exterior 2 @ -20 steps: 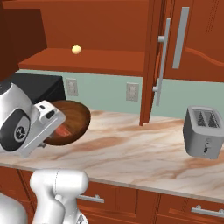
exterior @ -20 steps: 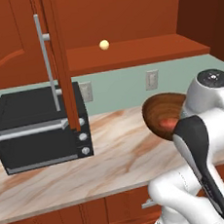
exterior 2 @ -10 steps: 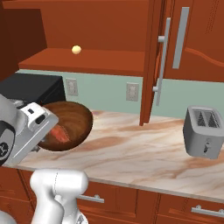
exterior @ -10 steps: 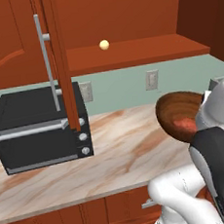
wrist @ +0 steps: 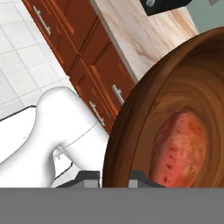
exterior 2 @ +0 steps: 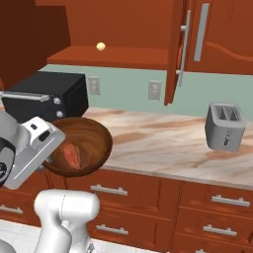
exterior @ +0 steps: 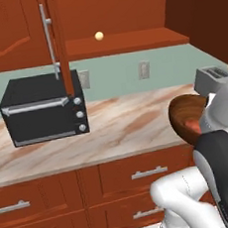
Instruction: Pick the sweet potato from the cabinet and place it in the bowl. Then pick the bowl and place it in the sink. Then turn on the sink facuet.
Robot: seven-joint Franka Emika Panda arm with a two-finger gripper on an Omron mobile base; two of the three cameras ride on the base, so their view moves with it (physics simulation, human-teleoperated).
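**Inspector:** Start with the largest item.

**Assistant:** The cabinet point(exterior 2: 128, 29) spans the top of the right base view. Its door point(exterior 2: 174, 49) stands open at upper right centre, edge-on, with the long silver handle point(exterior 2: 185, 47) beside it. A pale yellow ball point(exterior 2: 101, 46) sits on the shelf at upper left.

**Inspector:** Counter level?

**Assistant:** The marbled counter point(exterior 2: 163, 138) crosses mid-frame. A black toaster oven point(exterior 2: 47, 94) is at the left and a grey toaster point(exterior 2: 225, 126) at the right, well apart. In the left base view the toaster is cut off by the arm.

**Inspector:** The bowl?

**Assistant:** The bowl point(exterior 2: 81, 146) is at left centre, tilted, lifted off the counter in front of its edge. Its left rim is hidden behind the white hand.

**Inspector:** The gripper?

**Assistant:** The gripper point(wrist: 114, 180) is clamped on the bowl's rim at the bottom of the hand view. The fingertips are largely cut off, so the contact appears firm rather than plainly seen.

**Inspector:** The sweet potato?

**Assistant:** The sweet potato point(wrist: 181, 148) lies inside the bowl, against its floor, lower right of the hand view.
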